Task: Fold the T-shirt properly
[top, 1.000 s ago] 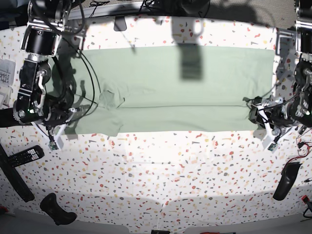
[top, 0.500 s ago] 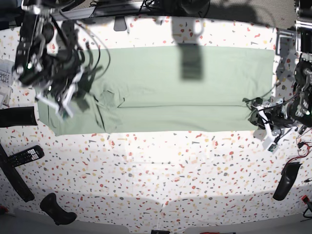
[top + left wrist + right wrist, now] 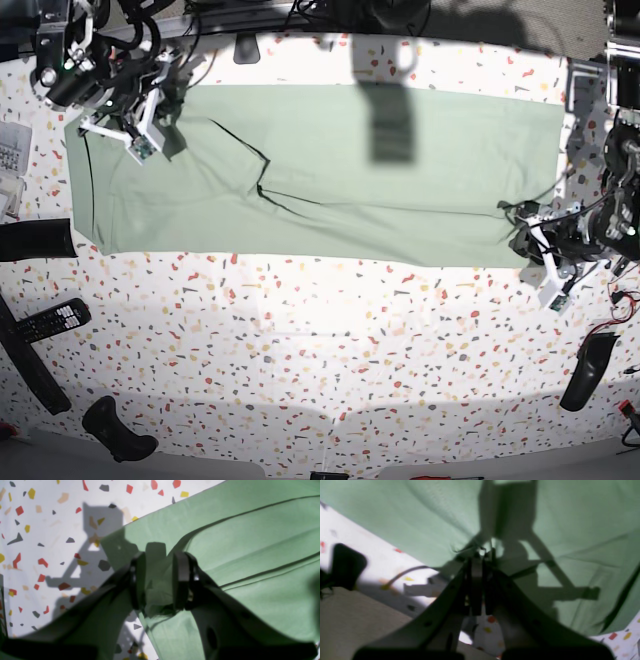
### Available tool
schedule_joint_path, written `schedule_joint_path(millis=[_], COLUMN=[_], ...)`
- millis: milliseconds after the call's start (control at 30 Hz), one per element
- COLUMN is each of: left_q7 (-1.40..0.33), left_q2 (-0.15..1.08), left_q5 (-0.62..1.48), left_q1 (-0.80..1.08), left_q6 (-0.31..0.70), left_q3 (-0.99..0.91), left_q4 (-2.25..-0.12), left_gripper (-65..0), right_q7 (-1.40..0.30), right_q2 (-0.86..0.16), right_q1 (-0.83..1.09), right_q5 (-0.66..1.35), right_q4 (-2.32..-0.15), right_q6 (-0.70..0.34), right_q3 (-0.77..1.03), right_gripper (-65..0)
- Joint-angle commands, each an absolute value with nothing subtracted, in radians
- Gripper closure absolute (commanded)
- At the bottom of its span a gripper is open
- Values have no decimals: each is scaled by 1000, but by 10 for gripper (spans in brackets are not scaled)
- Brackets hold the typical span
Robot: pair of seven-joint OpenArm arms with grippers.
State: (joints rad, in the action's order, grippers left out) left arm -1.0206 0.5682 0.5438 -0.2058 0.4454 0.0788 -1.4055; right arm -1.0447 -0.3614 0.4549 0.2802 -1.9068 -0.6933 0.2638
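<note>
Two robot arms work a pale green T-shirt (image 3: 330,170) spread wide across a speckled table (image 3: 320,360). The left gripper (image 3: 158,577) sits at the shirt's near corner, its two black fingers (image 3: 181,580) standing apart over the cloth. The right gripper (image 3: 480,562) is at the shirt's far opposite corner, jaws pressed tight together on the fabric edge. A remote control (image 3: 45,322) lies well apart from both
</note>
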Motion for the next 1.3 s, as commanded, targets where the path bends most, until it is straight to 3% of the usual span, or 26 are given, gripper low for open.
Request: schedule_joint_path(millis=[0,267,367,567,700,767,1267], left_q7=[-1005,-1006,-1027,-1039,-1035,-1040,-1132], left_q2=[586,586,586,592,602,602,601], left_q5=[551,551,551,551,551,551,562], left_q1=[-230,-230,-230,-231,-230,-230,-229], left_q6=[442,450,461,460,459,460,460], left_q3=[72,72,72,72,72,72,72], left_q4=[-1423,-1423,-1423,-1423,-1423,-1423,-1423], left_gripper=[-145,-48,-50,-168,-321,-368,-369], right_q7=[-1032,-1027,-1024,-1010,-1009,-1009,-998], right_q2=[-379,-399,-399,-398,-399,-399,-398], right_q1=[450,446,446,446,446,446,446], right_q5=[274,236,236,239,239,239,247], right_q4=[-1926,-1926,-1926,-1926,-1926,-1926,-1926], right_q6=[-698,-698,-698,-698,-698,-698,-698], right_q3=[270,270,270,270,270,270,270], right_gripper=[0,0,0,0,0,0,0])
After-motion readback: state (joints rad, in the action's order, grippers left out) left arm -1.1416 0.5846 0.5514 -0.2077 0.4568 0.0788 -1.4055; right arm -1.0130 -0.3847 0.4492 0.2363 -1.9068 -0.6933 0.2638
